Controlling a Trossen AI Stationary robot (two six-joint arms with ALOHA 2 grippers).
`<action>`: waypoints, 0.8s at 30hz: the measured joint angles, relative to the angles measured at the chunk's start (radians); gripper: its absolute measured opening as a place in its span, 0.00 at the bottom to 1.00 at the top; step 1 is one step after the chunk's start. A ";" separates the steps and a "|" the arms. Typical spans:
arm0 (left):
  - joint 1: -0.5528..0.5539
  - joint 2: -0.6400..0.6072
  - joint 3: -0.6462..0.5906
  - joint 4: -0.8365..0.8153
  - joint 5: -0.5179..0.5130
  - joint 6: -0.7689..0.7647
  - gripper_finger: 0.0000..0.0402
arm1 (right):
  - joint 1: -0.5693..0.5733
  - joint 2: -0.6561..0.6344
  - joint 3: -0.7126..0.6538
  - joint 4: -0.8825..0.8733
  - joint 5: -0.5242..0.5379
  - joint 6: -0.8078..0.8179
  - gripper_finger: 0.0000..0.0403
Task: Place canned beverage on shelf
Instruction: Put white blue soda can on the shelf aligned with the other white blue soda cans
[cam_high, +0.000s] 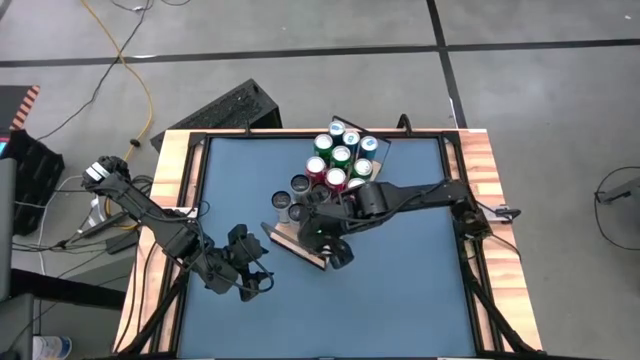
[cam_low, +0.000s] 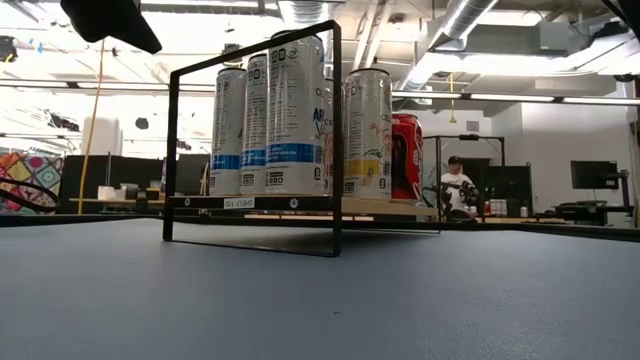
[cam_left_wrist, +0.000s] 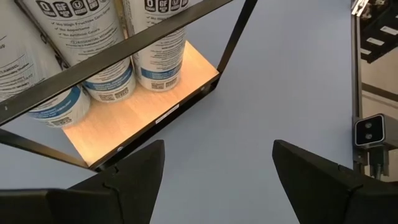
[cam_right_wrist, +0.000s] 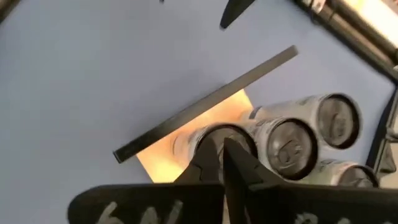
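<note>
Light-wood shelf mid-bench, nearly stocked. Right tool above its near end, fingers pinched together over a white can standing on the board. Left tool spread wide, empty, nearby. Withdrawal probably left.
</note>
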 joint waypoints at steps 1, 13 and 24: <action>0.000 0.000 0.000 0.001 0.000 0.000 0.71 | 0.000 0.003 -0.002 -0.004 0.000 0.000 0.03; -0.003 0.000 0.000 0.001 0.001 -0.002 0.71 | -0.014 0.021 -0.001 0.011 -0.003 -0.012 0.00; -0.003 0.000 0.000 -0.005 0.000 -0.002 0.71 | -0.034 0.065 0.000 -0.073 -0.028 0.006 0.00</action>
